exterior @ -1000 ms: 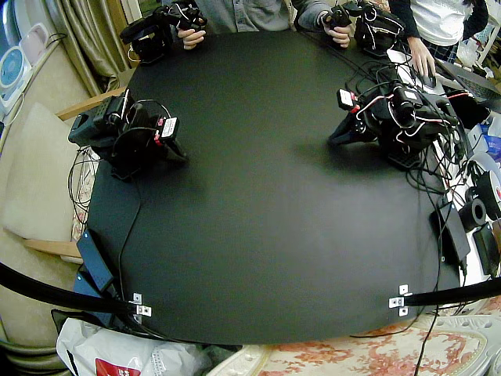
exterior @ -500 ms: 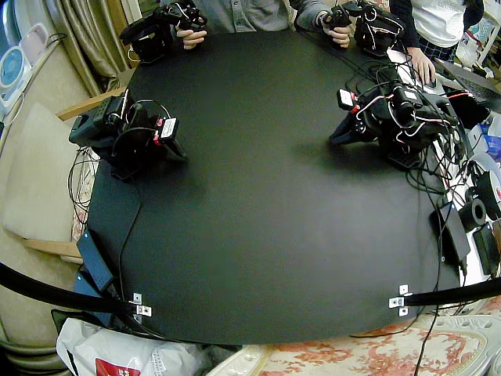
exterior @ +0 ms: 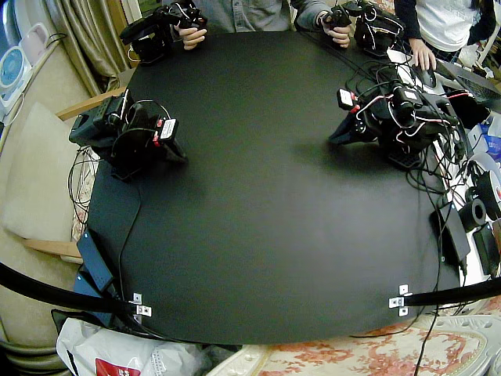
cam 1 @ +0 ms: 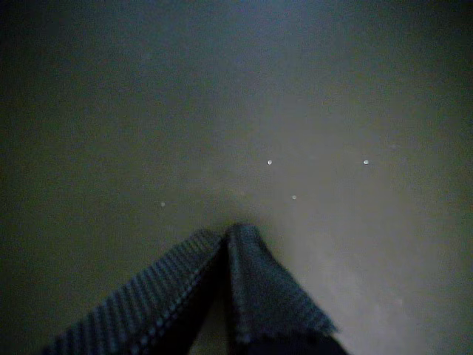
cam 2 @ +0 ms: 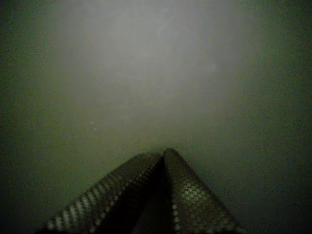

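Both black arms sit folded low on the black table [exterior: 258,196]. My right gripper [exterior: 178,153] rests with its tip down on the mat, near the table's edge by the curtain. My left gripper [exterior: 335,138] lies the same way on the opposite side, pointing toward the table's middle. In a wrist view the two textured fingers [cam 1: 255,277] meet at their tips on the bare mat, and my gripper [cam 1: 226,231] is shut on nothing. In another wrist view the fingertips [cam 2: 183,187] also touch, with my gripper [cam 2: 163,153] shut and empty. No loose object lies near either gripper.
Cables, adapters and small devices [exterior: 470,211] crowd the table's edge behind the left arm. A person's hand [exterior: 421,56] rests on that side at the far edge. Two black straps [exterior: 450,294] are fixed to metal brackets [exterior: 138,305] at the near corners. A plastic bag [exterior: 117,352] lies below.
Neither arm has moved. Only the person's hand at the far edge beside the left arm has shifted slightly.
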